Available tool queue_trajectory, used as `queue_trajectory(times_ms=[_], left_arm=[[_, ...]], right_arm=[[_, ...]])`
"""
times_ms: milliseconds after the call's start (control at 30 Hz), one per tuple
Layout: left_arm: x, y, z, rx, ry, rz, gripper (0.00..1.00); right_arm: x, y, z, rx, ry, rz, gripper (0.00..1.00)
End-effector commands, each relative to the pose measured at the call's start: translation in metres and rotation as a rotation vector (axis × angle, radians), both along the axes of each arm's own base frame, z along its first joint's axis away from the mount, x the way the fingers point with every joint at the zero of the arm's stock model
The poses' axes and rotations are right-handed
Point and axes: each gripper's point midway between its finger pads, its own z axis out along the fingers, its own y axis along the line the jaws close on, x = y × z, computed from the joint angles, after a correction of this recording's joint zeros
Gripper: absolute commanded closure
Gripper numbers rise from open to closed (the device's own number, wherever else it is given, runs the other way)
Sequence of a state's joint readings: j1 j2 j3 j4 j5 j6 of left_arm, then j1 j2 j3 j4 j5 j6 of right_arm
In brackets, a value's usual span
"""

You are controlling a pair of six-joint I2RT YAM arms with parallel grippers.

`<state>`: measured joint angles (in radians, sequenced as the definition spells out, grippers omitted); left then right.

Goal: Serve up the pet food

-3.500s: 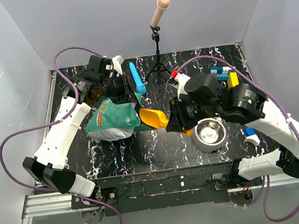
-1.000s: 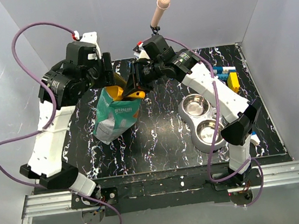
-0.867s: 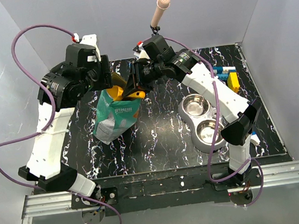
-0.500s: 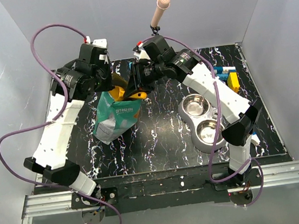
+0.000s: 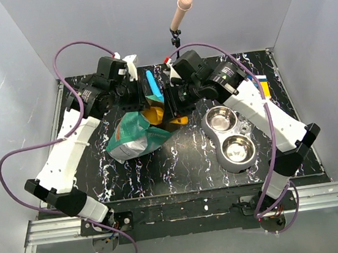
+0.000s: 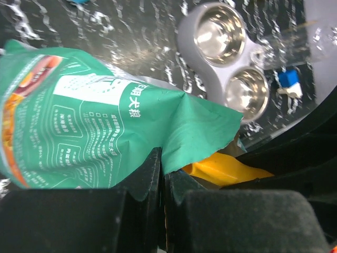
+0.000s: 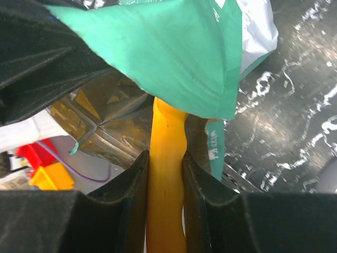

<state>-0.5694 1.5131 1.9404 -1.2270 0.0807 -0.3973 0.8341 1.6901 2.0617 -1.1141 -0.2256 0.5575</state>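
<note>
1. Nearest the arms, toward the right edge of the black marbled table [image 5: 180,168], sits the double-bowl feeder [image 5: 241,129]. Both of its steel bowls look bare of kibble, so the serving itself seems not yet done.
2. Left of centre is the green pet food bag [image 5: 134,138], tilted and held up by its top. Its mouth faces the far right, toward the feeder's side of the table.
3. The left gripper [image 6: 162,163] is clenched on the bag's upper lip. It holds that flap up, most likely so the mouth gapes wide enough for a tool to enter.
4. The right gripper [image 7: 166,158] is clamped around the handle of the yellow scoop [image 7: 167,132]. The scoop's head is pushed under the raised flap into the foil-lined opening. Whether it has any kibble in it is hidden by the bag.
5. Just beyond the bag's mouth lies a blue tube-shaped object [image 5: 153,85].
6. At the far edge stands a microphone on a small tripod [image 5: 177,45]. Coloured blocks [image 5: 263,87] sit near the far right corner, partly behind the right arm.
</note>
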Motion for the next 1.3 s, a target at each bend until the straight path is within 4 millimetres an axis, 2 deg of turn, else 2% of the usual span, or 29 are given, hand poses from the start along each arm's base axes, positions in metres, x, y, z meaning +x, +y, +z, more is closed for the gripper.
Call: queue_trajectory(times_ms=[0,133,200,267,333,433,500,600,767,900,1133,1267], left_arm=[[-0.010,-0.035,0.022,-0.212,-0.004,-0.097,1.00],[-0.017,-0.056,0.011,-0.303,0.086,-0.144,1.00],[-0.016,-0.058,0.013,-0.302,0.077,-0.148,1.00],[-0.014,-0.056,0.015,-0.290,0.065,-0.148,1.00],[-0.015,-0.057,0.015,-0.291,0.069,-0.151,1.00],[-0.018,-0.060,0.011,-0.308,0.097,-0.157,1.00],[-0.019,-0.057,0.008,-0.297,0.101,-0.145,1.00],[-0.018,-0.048,-0.002,-0.254,0.117,-0.100,1.00],[-0.019,-0.048,-0.006,-0.256,0.127,-0.093,1.00],[-0.017,-0.048,-0.003,-0.253,0.113,-0.090,1.00],[-0.018,-0.032,0.003,-0.217,0.059,-0.043,1.00],[-0.011,-0.015,0.012,-0.178,-0.010,0.027,1.00]], right_arm=[[-0.008,-0.041,-0.018,-0.227,-0.090,-0.022,0.99],[-0.008,-0.047,-0.040,-0.325,-0.073,-0.037,0.99],[-0.005,-0.049,-0.053,-0.379,-0.074,-0.045,0.99],[-0.002,-0.043,-0.065,-0.388,-0.066,-0.029,0.99],[0.002,-0.025,-0.077,-0.351,-0.049,0.003,0.99],[0.004,0.015,-0.091,-0.246,0.004,0.093,0.99],[0.009,0.041,-0.106,-0.178,0.020,0.131,0.99],[0.010,0.074,-0.114,-0.063,0.065,0.205,0.99],[-0.002,0.114,-0.108,0.174,0.095,0.344,0.99],[-0.006,0.129,-0.084,0.453,0.165,0.409,0.99],[0.001,0.101,-0.048,0.671,0.209,0.424,0.99],[-0.009,0.083,-0.036,0.699,0.217,0.444,0.99]])
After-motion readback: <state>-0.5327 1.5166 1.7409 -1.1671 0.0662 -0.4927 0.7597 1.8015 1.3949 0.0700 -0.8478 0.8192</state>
